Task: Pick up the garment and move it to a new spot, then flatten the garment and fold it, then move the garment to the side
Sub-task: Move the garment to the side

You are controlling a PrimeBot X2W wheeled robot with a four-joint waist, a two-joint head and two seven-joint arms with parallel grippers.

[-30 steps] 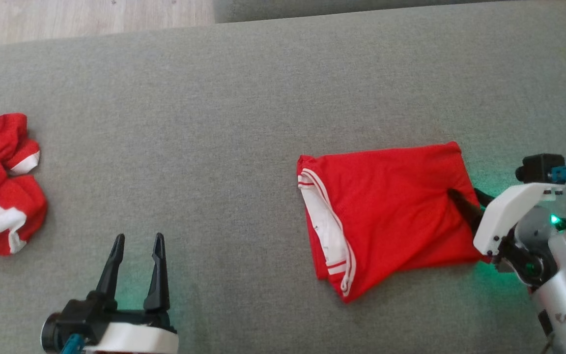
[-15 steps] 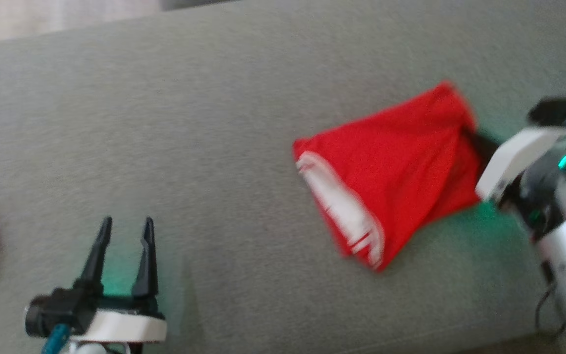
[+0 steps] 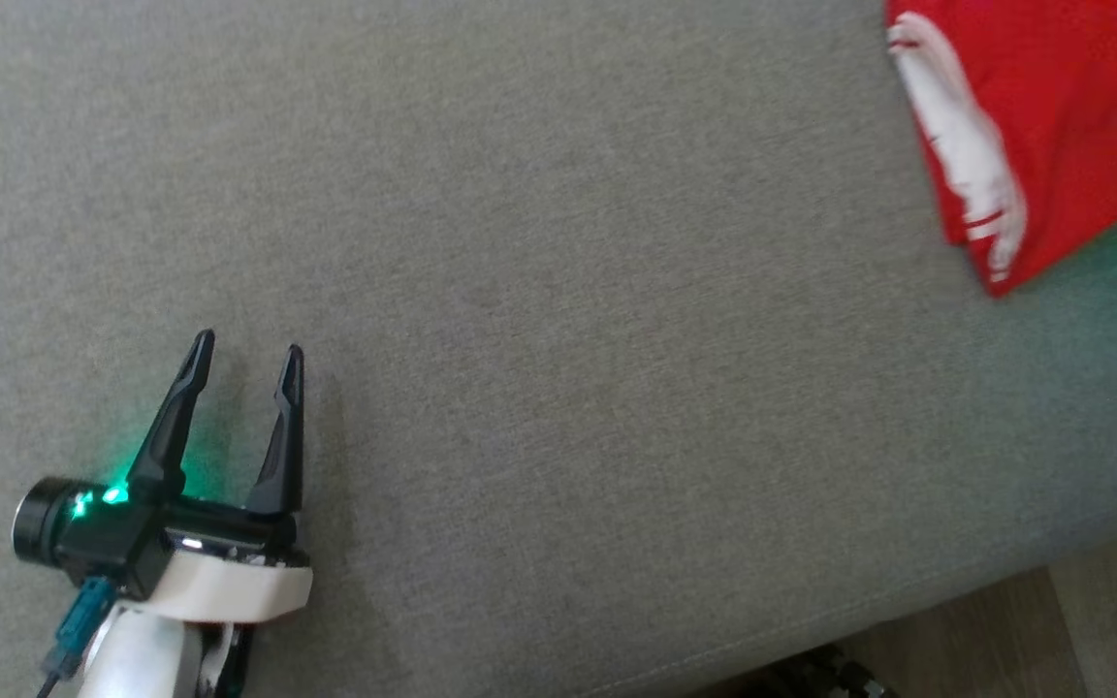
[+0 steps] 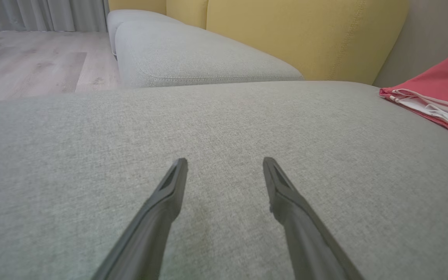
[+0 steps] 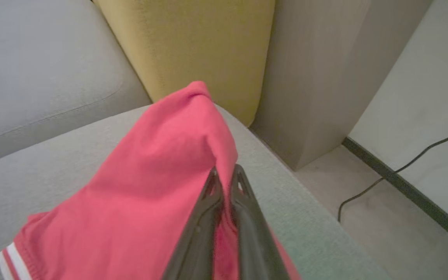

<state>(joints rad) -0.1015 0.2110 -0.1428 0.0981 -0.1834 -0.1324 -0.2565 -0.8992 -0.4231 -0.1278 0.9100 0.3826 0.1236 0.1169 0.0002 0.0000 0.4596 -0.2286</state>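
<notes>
The red shorts (image 5: 150, 175) look already folded, white-striped hems stacked, so only the move aside is left, and it seems begun. The right jaws are pinched shut on the cloth's edge, which peaks just ahead of their tips over the grey sofa seat (image 5: 45, 182). The left jaws gape wide and empty, with the shorts well off to their right.

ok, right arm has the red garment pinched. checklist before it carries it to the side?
1. Right gripper shut on the garment: ok, red fabric pinched between the fingers.
2. Fold intact: cannot tell; the pinched edge is raised in a peak, hiding the layers beneath.
3. Left gripper clear: ok, open over bare grey cushion, apart from the garment.
4. Garment whole in head view: not ok, cut off at the upper right corner.
5. Cable on the floor: ok, well off the cushion and gripper.
</notes>
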